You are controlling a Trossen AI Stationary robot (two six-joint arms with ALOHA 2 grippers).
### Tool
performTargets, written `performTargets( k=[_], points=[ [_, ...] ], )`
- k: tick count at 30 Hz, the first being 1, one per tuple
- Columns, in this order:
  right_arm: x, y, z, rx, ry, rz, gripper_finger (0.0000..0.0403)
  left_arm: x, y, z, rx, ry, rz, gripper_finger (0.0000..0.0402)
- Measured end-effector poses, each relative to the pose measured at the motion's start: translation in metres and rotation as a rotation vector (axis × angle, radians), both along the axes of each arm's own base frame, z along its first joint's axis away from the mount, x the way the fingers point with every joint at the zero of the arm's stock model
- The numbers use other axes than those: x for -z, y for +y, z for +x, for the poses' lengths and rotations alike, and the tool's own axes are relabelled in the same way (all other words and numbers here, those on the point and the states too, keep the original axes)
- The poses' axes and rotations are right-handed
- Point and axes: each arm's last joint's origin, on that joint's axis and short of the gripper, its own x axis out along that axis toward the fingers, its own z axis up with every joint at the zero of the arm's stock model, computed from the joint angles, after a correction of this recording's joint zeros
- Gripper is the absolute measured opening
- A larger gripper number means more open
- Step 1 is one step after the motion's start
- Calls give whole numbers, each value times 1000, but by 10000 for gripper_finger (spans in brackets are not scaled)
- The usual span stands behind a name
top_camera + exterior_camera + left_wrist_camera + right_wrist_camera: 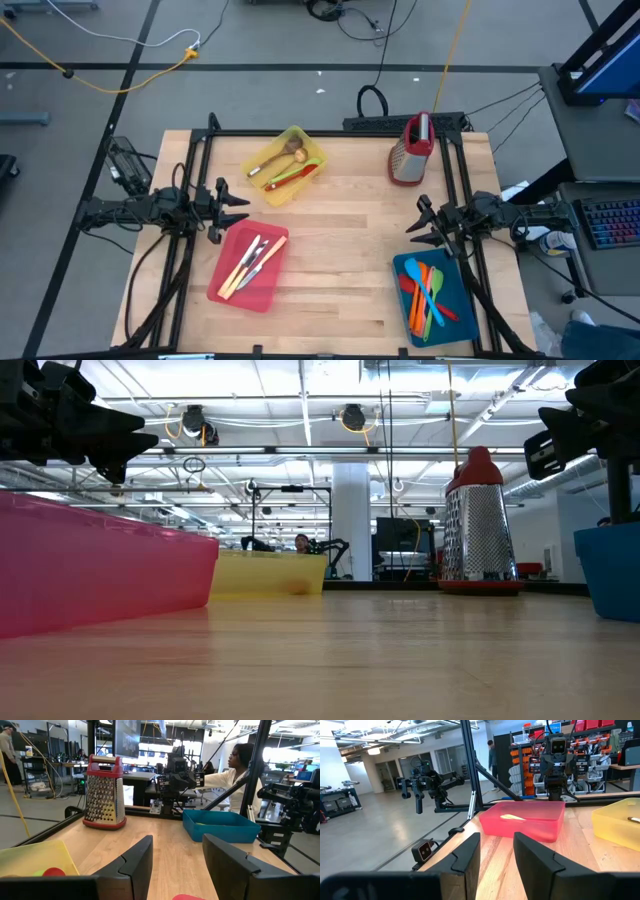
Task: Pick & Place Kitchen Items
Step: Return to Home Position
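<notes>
both arms go home, all utensils rest in trays

bright workshop hall shows behind the table, with ceiling lamps, cables and a person in a white sleeve beyond the far edge. the wooden worktop point(340, 240) is made of pale planks, smooth and matt.

the left gripper point(238, 208) hovers at the middle of the left edge, near the pink-red tray point(258, 292). its fingers are spread apart and hold nothing. the right gripper point(417, 218) hovers at the middle of the right edge, near the blue tray point(455, 275), also spread and empty.

i judge the sorting as finished, because no utensil lies on bare wood. the wooden spoons point(280, 155) and a green and a red plastic piece point(295, 177) lie in the yellow tray point(312, 148) near the far edge. the pale-handled cutlery point(250, 262) lies in the pink-red tray near the near left corner. the orange, red, green and blue spatulas point(428, 292) lie in the blue tray at the near right corner.

to go home well, each arm should probably rise first and then pull back to its own edge, with fingers kept empty and above the tray walls.

the trays are thin glossy plastic with low walls, and they look light enough to slide at a small touch. the grater point(410, 150) stands upright near the far right corner. it is perforated steel, narrower at the top, with a red handle and a red base. it is tall and may tip easily, so the right arm should keep away from it.
</notes>
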Motion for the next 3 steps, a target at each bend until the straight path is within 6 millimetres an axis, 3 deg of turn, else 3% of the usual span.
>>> performTargets(
  k=[3],
  points=[
    [0,0,0,0,0,0,112,0,0,0,0,0,0,177]
  ],
)
